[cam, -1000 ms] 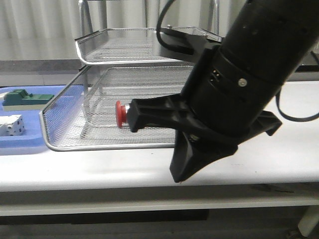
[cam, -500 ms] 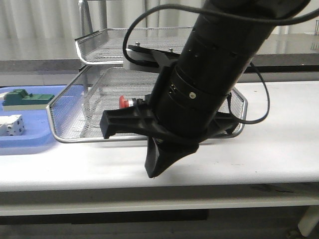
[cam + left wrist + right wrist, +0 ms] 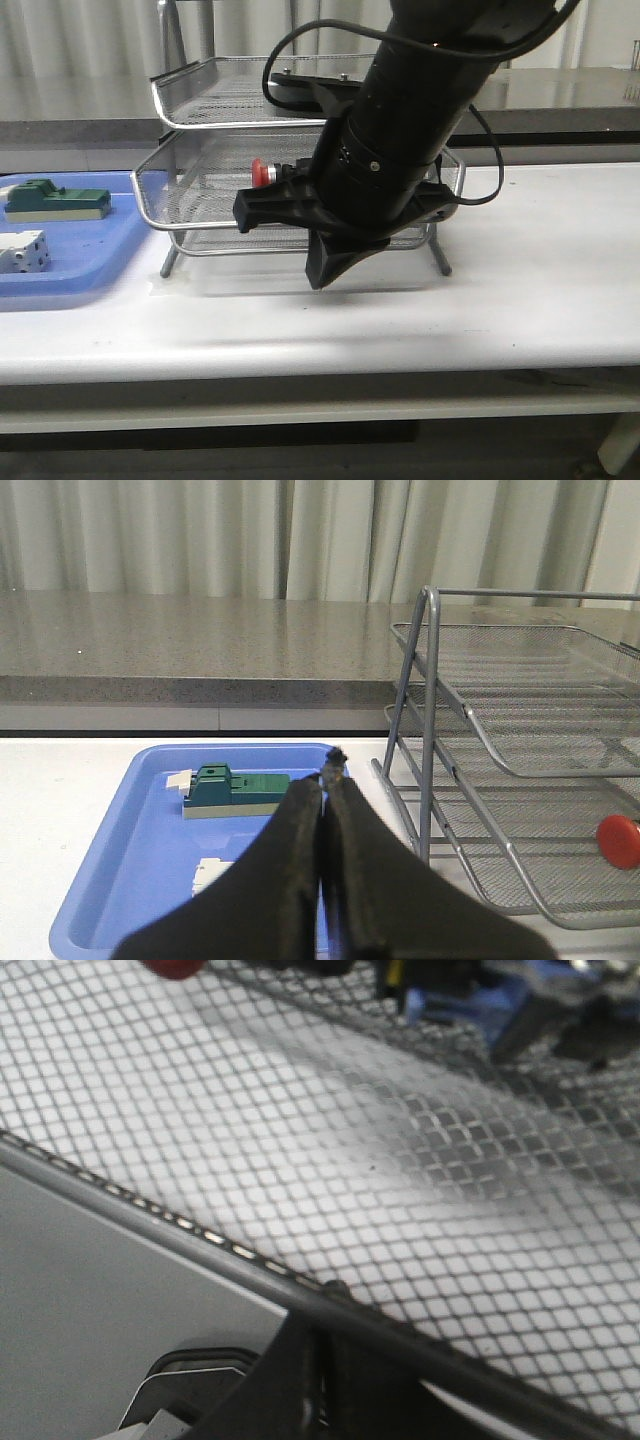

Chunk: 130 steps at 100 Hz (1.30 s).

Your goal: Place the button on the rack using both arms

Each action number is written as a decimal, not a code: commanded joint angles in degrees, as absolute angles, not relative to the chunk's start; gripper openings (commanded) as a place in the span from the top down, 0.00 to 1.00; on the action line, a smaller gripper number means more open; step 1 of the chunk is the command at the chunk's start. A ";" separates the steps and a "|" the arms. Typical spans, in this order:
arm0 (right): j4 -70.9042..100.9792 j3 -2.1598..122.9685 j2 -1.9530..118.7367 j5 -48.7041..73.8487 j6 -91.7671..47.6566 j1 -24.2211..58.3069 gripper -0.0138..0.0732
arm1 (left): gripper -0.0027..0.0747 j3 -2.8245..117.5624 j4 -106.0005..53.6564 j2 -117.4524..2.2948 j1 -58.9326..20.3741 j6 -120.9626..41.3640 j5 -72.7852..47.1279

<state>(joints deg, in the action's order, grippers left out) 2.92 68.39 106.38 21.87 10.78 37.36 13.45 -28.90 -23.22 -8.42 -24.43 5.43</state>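
The button lies in the middle tray of the silver wire rack (image 3: 200, 90); its red head (image 3: 262, 172) shows just left of my right arm. In the right wrist view the red head (image 3: 175, 966) and the blue rear block (image 3: 470, 1005) lie on the mesh. My right gripper (image 3: 322, 272) is shut, its tips (image 3: 320, 1305) against that tray's front rim. My left gripper (image 3: 330, 770) is shut and empty, held in front of the blue tray (image 3: 120, 880), left of the rack (image 3: 430, 680). The left wrist view also shows the button's red head (image 3: 620, 840).
The blue plastic tray (image 3: 60, 270) lies left of the rack with a green block (image 3: 55, 200) and a white boxy part (image 3: 25, 250) in it. The table's front edge runs below my right arm. A grey counter and curtains stand behind.
The middle tray, pulled far out a second ago, has slid most of the way back into the rack with the button in it. My right arm has moved forward with it, tips on its front rim.
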 commanded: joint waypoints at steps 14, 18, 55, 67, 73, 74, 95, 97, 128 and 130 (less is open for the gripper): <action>0.46 72.78 105.25 15.49 9.97 34.00 0.92 | 0.99 15.10 -29.16 -23.55 -8.18 -23.85 9.82; 0.00 72.78 105.32 14.57 9.97 33.57 0.92 | 0.99 15.10 -29.16 -23.55 -8.18 -23.85 9.82; -2.29 72.90 105.44 10.12 9.97 31.30 0.92 | 0.99 15.10 -29.16 -23.55 -8.18 -23.85 9.82; -2.29 73.26 104.84 11.70 9.97 31.30 0.92 | 0.99 15.10 -29.16 -23.55 -8.18 -23.85 9.82; -2.29 73.26 103.90 13.17 9.97 31.58 0.92 | 0.99 15.10 -29.16 -23.55 -8.18 -23.85 9.82; -2.29 73.26 103.78 13.38 9.97 31.63 0.92 | 0.99 15.10 -29.16 -23.55 -8.18 -23.85 9.82; -2.43 73.15 98.51 21.34 9.97 31.52 0.92 | 0.99 15.10 -29.16 -23.55 -8.18 -23.85 9.82; -2.59 73.07 97.87 22.10 9.97 31.36 0.92 | 0.99 15.10 -29.16 -23.55 -8.18 -23.85 9.82; -8.18 72.97 88.60 29.05 10.08 28.29 0.92 | 0.99 15.10 -29.16 -23.55 -8.18 -23.85 9.82; -8.33 72.87 87.91 29.19 10.08 27.93 0.92 | 0.99 15.10 -29.16 -23.55 -8.18 -23.85 9.82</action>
<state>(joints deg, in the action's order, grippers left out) -6.34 71.30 93.07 30.57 10.73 29.35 13.45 -28.90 -23.22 -8.42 -24.43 5.43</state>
